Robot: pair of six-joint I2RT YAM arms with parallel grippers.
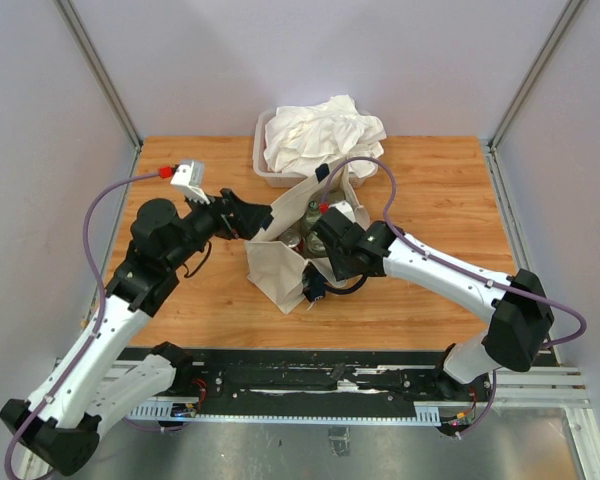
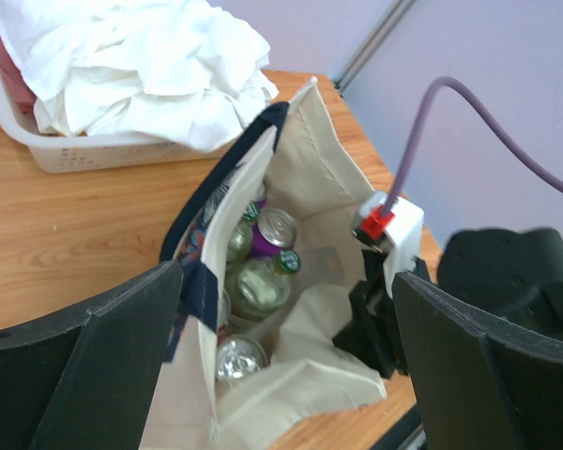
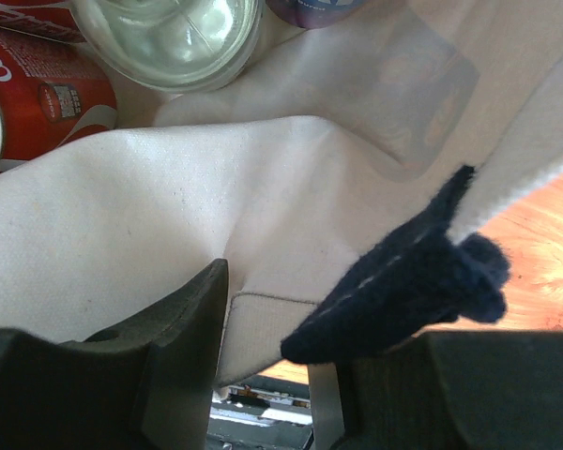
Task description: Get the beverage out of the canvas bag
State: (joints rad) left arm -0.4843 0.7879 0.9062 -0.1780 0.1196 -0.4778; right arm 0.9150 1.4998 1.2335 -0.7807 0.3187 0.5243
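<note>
table (image 1: 430,290), centre: canvas bag (image 1: 275,270) standing with its mouth open and the drinks inside; tub of cloth (image 1: 260,160) at its twelve o'clock. my right gripper (image 3: 324,323), at the bag's four o'clock, pinches the navy strap (image 3: 403,281) and rim. my left gripper (image 1: 252,218), at nine o'clock, is spread wide and holds nothing. step in hand, as i judge it: the reach-in. next i need the left claw down over the green-capped bottle (image 2: 263,281), closing on its neck.

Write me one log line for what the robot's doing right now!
left gripper open at canvas bag rim | right gripper shut on canvas bag edge | drinks inside bag, none grasped
</note>
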